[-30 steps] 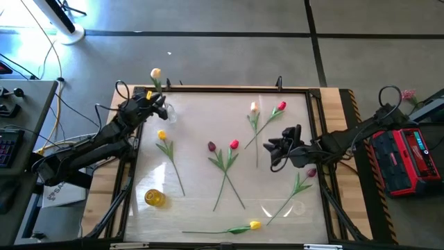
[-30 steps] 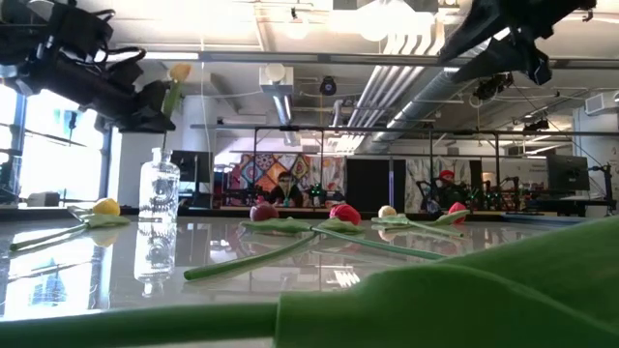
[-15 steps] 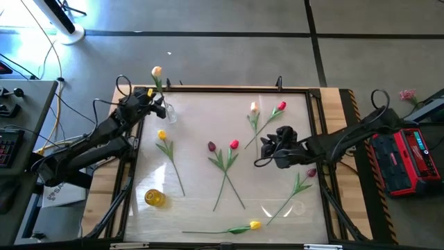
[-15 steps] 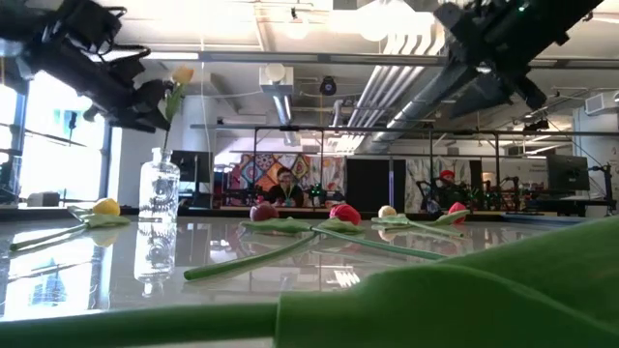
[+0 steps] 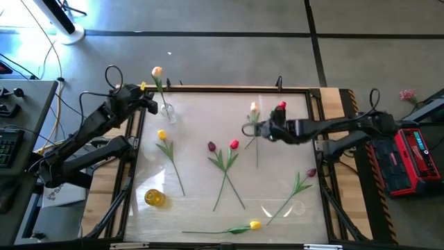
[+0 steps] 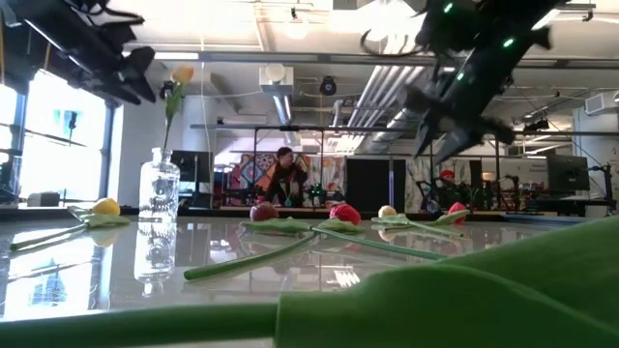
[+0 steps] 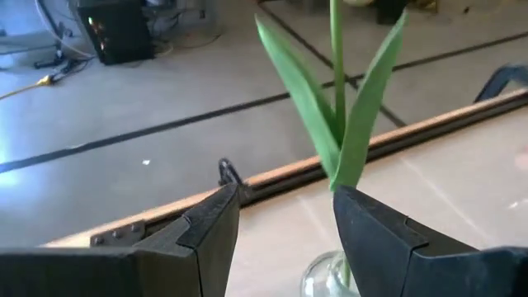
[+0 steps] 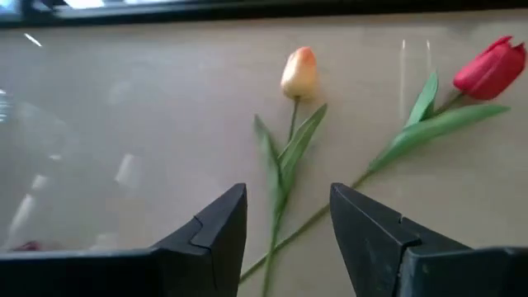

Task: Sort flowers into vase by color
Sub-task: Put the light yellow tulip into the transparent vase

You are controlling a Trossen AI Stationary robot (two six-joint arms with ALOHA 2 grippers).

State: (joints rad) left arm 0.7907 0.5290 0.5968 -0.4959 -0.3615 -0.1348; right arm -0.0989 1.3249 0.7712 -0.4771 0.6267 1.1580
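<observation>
Looking straight down, the left hand (image 5: 154, 105) is hanging at the worktop's (image 5: 201, 222) far left corner, its fingers standing apart and holding nothing; just beside it a glass vase (image 5: 167, 112) is carrying a pale yellow tulip (image 5: 157, 72) upright. The right hand (image 5: 248, 130) is reaching in from the right with its fingers also apart and empty, hovering over the stems of a peach tulip (image 5: 253, 107) and a red tulip (image 5: 281, 106) whose heads are lying just beyond it. Between the two hands, nearer the front edge, a maroon tulip (image 5: 211, 146) and a second red tulip (image 5: 234, 144) are lying with stems crossing. A yellow tulip (image 5: 161, 135) is lying near the left hand, below the vase.

Looking level across the worktop, the vase (image 6: 159, 184) is standing upright with its tulip (image 6: 180, 73) rising beside the left hand (image 6: 135, 75), while the right hand (image 6: 437, 135) is hanging above the flowers lying flat. A person (image 6: 287, 176) is showing in the room behind.

Looking past the left hand's fingers (image 7: 210, 235), the green stem and leaves (image 7: 342, 115) are rising clear of them out of the vase mouth (image 7: 328, 274).

Looking past the right hand's fingers (image 8: 219, 227), the peach tulip (image 8: 299, 73) is lying ahead of the gap, the red one (image 8: 493, 68) off to one side.
</observation>
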